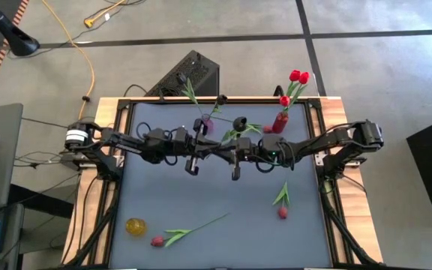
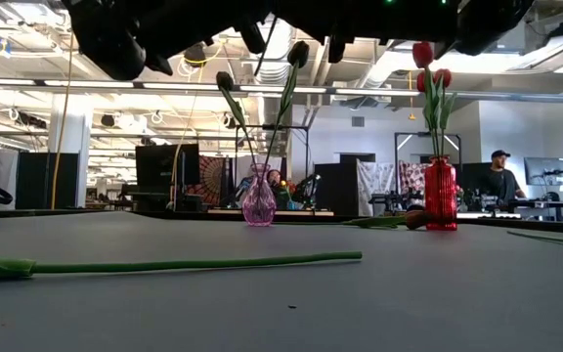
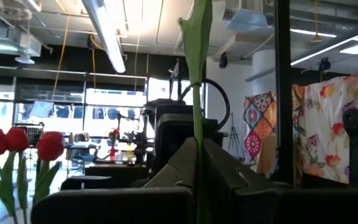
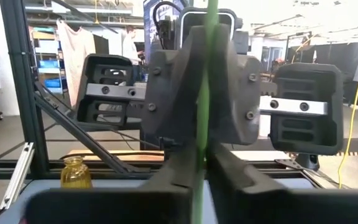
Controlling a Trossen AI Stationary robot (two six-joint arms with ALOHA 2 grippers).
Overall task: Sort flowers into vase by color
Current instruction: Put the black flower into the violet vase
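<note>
Both my pincers meet above the middle of the surface (image 1: 133, 187), the left pincer (image 1: 193, 154) and right pincer (image 1: 236, 156) each clamped on one green stem (image 4: 205, 124), apparently a hand-over so the dark tulip (image 2: 299, 54) can go to the pink vase (image 2: 259, 200) at the far side. The stem stands near upright, bud up. Red tulips (image 1: 298, 76) fill the red vase (image 1: 280, 121) far right; two tulips lie near.
</note>
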